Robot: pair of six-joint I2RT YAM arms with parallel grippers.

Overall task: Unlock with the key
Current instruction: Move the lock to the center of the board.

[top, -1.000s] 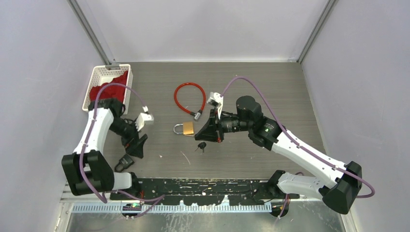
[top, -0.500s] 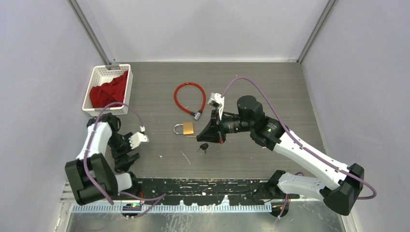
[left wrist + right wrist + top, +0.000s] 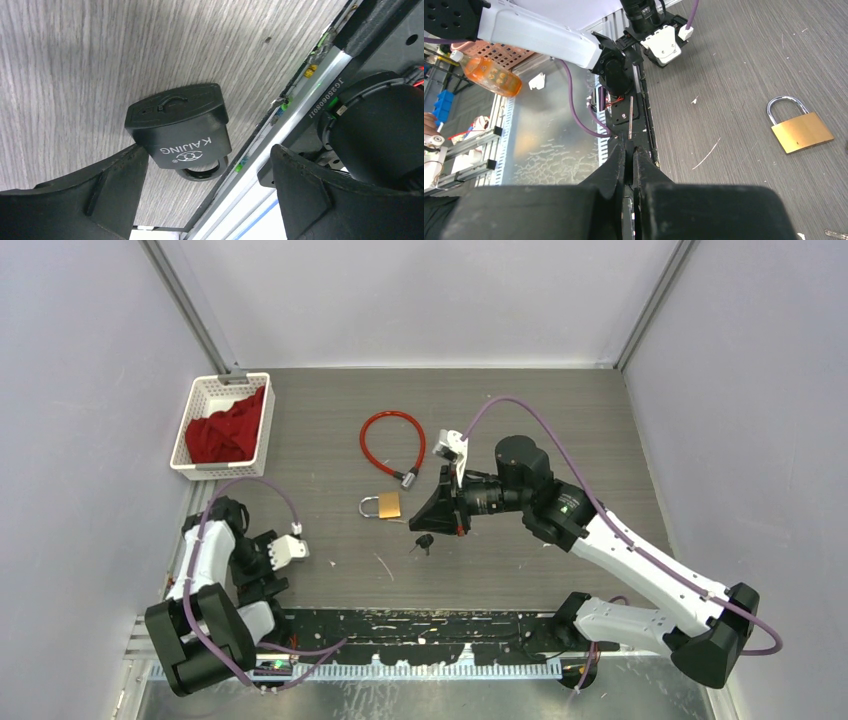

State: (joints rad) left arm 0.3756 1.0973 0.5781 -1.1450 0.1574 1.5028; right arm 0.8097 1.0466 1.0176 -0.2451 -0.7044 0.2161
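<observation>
Presently on the tabletop (image 3: 560,420), item by item.

One brass padlock (image 3: 389,506): lies flat near the centre of the overhead frame. Its shackle looks closed, so I judge it not yet unlocked. It is the likeliest lock for the task.

One key (image 3: 630,117) in hand: a thin metal blade juts from the right gripper (image 3: 629,146), which is clenched on it. The tip is well above the brass padlock, not in it. It seems held by the head so that the blade is free to enter the keyhole.

Some loose keys (image 3: 422,542), black-headed, just below the right gripper; how many I cannot tell.

One black padlock (image 3: 177,127): lower left of the overhead frame, by the arm bases. The left gripper (image 3: 207,167) straddles it with jaws spread wide, grasping nothing.

One red cable lock (image 3: 392,440): looped above the brass padlock, apart from it.

One white basket (image 3: 215,471), upper left, holding one red cloth (image 3: 225,430), well out of the way.

Two arms.
</observation>
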